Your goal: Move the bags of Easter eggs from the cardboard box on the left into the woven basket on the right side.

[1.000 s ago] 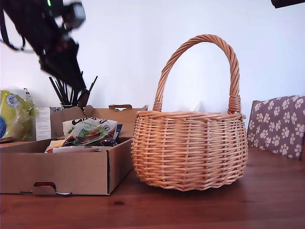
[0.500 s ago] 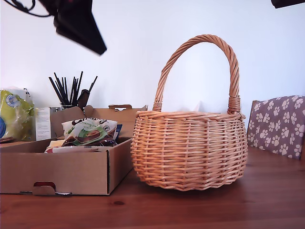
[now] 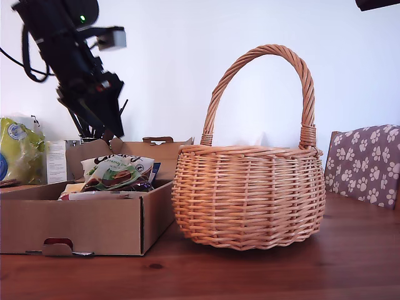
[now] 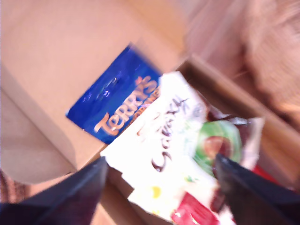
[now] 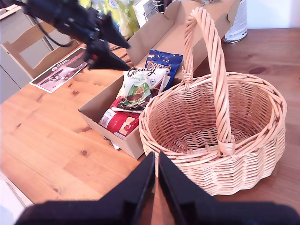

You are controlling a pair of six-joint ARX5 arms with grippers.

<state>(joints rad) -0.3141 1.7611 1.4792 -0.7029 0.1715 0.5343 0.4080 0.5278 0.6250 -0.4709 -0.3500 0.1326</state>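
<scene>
- Dropped back from the exterior view's top-left edge toward the cardboard box, first gripper spread, empty
- Centre over white-green pouch, then pinch
- Second gripper pressed together, beside woven basket

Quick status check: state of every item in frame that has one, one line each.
Cardboard box: open, bags inside.
White-green bag: in the box, on top of the pile.
Blue bag: in the box, partly under the white-green bag.
Red bag: in the box, near its front edge.
Woven basket: upright, empty.
My first gripper: open, above the bags.
My second gripper: shut, holding nothing.
</scene>
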